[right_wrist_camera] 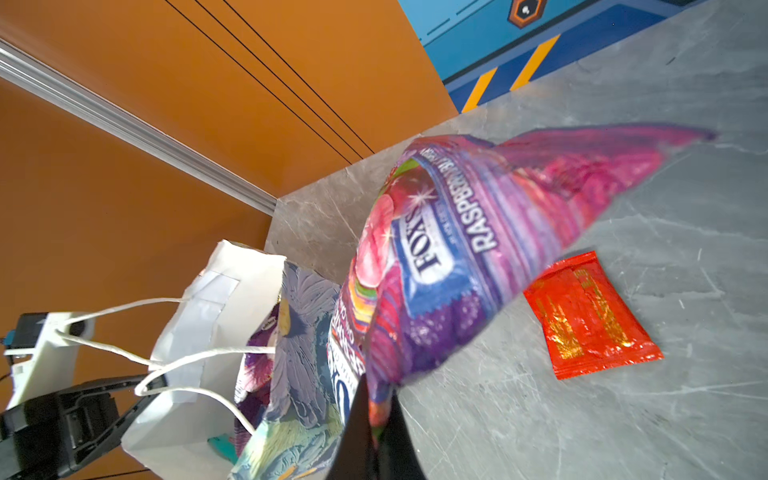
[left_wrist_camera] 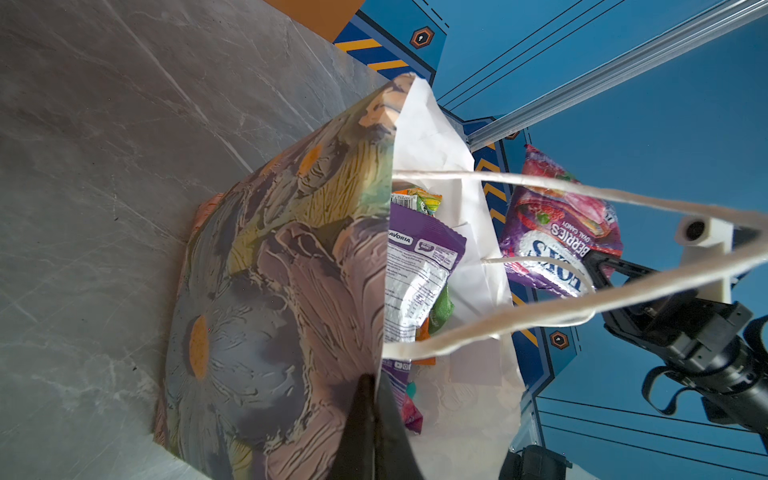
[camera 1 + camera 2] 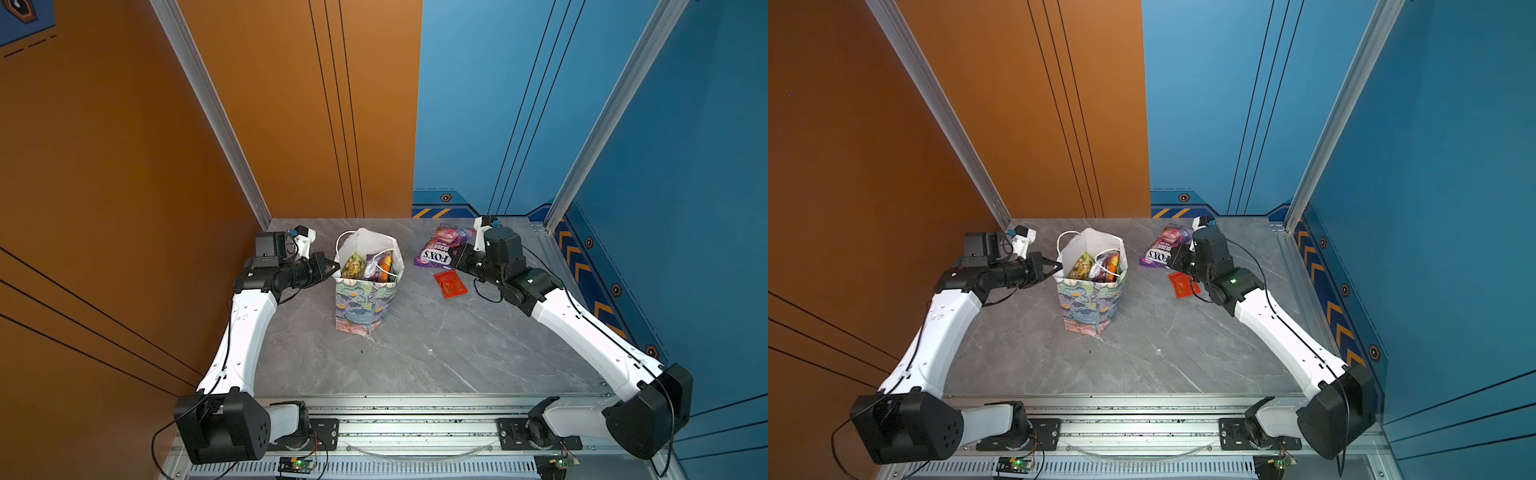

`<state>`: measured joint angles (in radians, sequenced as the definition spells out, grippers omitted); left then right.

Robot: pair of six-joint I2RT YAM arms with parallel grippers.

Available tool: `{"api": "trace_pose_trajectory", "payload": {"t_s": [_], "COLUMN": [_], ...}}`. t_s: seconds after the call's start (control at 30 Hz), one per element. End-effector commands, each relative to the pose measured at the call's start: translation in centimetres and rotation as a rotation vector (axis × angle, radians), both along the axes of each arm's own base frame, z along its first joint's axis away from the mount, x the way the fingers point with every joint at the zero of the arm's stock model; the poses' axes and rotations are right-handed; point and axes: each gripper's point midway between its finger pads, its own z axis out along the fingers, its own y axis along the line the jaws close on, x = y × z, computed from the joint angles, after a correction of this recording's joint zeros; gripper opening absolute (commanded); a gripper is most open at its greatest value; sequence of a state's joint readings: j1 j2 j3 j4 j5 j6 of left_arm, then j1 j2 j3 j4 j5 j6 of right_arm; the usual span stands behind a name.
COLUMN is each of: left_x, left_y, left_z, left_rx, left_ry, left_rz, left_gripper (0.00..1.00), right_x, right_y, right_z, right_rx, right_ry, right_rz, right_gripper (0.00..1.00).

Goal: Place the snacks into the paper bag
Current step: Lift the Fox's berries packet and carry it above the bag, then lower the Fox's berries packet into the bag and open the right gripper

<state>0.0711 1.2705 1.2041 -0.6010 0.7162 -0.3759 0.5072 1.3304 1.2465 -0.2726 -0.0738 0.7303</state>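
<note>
Though crinkly packets [image 3: 368, 266] already sit in the flowered paper bag [image 3: 361, 309] pinched by the left claw [image 2: 372, 384], the right claw [image 1: 376, 399] grips a purple FOX'S packet [image 3: 436, 251]; a red sachet [image 3: 450, 283] nearby waits.

Your grey marbled surface [image 3: 415, 353]
You have the paper bag [image 3: 365, 303] standing upright on it, a red packet [image 3: 450, 283] lying flat nearby.

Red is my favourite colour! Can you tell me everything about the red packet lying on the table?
The red crinkly plastic packet is flat, rectangular and shiny, with gold print too blurred to read. It lies flat on the grey marbled table, right of the upright flowered paper bag, outside it. Nothing touches it; the right tool, holding a purple FOX'S packet, hangs nearby.
</note>
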Motion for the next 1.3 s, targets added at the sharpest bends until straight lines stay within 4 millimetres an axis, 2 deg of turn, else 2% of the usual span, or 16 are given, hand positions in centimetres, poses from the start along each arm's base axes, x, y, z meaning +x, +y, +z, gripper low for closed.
{"api": "trace_pose_trajectory", "payload": {"t_s": [0.0,0.2,0.57,0.73,0.83,0.87,0.9,1.1,1.27], "left_x": [-0.4,-0.4,-0.6,-0.7,-0.7,-0.7,-0.7,-0.6,-0.5], "left_y": [-0.4,-0.5,-0.5,-0.4,-0.4,-0.4,-0.5,-0.4,-0.4], "left_z": [0.2,0.2,0.3,0.3,0.3,0.2,0.3,0.2,0.1], "left_rx": [-0.022,-0.022,-0.021,-0.021,-0.022,-0.022,-0.022,-0.021,-0.022], "left_ry": [0.004,0.004,0.0,0.0,-0.002,0.0,0.0,0.001,0.004], "left_rz": [-0.016,-0.018,-0.017,-0.016,-0.017,-0.017,-0.017,-0.016,-0.016], "left_gripper": [0.0,0.0,0.0,0.0,0.0,0.0,0.0,0.0,0.0], "right_x": [0.5,1.7,4.0,4.5,4.9,3.9,3.9,3.1,2.2], "right_y": [0.4,3.0,9.9,12.9,13.5,14.8,15.1,15.8,15.5], "right_z": [3.7,7.3,10.7,9.8,9.2,9.0,8.8,8.0,7.3], "right_rx": [0.006,0.005,-0.026,-0.083,-0.104,-0.104,-0.106,-0.134,-0.162], "right_ry": [-0.092,-0.159,-0.232,-0.221,-0.218,-0.218,-0.214,-0.2,-0.186], "right_rz": [0.006,0.065,0.18,0.221,0.222,0.252,0.258,0.278,0.277], "right_gripper": [0.0,0.0,0.0,0.0,0.0,0.0,0.0,0.0,0.0]}}
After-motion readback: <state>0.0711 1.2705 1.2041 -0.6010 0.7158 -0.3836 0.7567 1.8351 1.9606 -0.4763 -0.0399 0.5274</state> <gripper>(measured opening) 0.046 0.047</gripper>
